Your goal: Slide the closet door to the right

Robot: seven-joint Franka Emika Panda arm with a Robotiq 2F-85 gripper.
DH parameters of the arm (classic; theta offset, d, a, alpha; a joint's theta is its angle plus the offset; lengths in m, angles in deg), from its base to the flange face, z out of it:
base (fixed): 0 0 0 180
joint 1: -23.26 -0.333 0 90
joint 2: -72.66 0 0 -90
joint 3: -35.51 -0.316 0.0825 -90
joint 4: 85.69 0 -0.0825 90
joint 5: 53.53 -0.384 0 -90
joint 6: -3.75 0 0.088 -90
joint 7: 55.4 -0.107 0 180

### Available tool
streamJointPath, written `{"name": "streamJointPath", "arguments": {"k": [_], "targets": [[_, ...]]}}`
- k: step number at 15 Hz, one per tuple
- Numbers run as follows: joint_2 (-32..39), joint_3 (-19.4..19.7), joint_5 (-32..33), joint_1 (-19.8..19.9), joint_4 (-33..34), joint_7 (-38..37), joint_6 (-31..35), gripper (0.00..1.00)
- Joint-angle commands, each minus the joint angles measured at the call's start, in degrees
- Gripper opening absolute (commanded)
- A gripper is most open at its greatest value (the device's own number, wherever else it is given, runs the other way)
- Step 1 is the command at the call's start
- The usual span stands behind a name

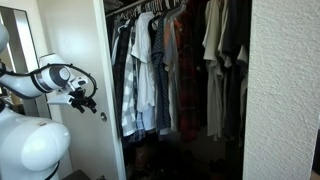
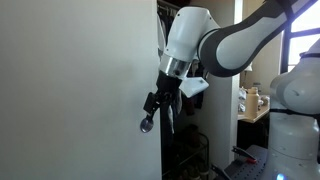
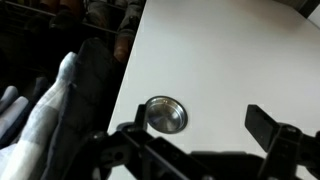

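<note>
The closet door is a plain white panel that fills most of the wrist view. Its round silver recessed pull sits near the door's edge. My gripper is open and empty, close to the door face. One finger is right beside the pull and the other is out over bare panel. In both exterior views the gripper hovers at the door's free edge, by the pull. I cannot tell whether a finger touches the pull.
Past the door's edge the closet is open and dark, with hanging shirts and clothes. A rough-textured white wall bounds the far side of the opening. A mirrored panel stands behind the arm.
</note>
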Motion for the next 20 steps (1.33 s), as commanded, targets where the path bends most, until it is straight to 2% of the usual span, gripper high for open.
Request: {"name": "streamJointPath", "arguments": {"k": [1,7,14,20], "targets": [[0.55,-4.6,2.12,3.39,-0.01,-5.73,-1.78,1.0],[2.33,-11.52,6.89,9.46,-0.19,-12.52,-0.91,1.0],[2.33,-20.84,15.96,20.14,-0.1,-22.33,0.57,1.0],[1.23,-27.58,20.45,28.45,0.01,-29.13,4.94,1.0]]}}
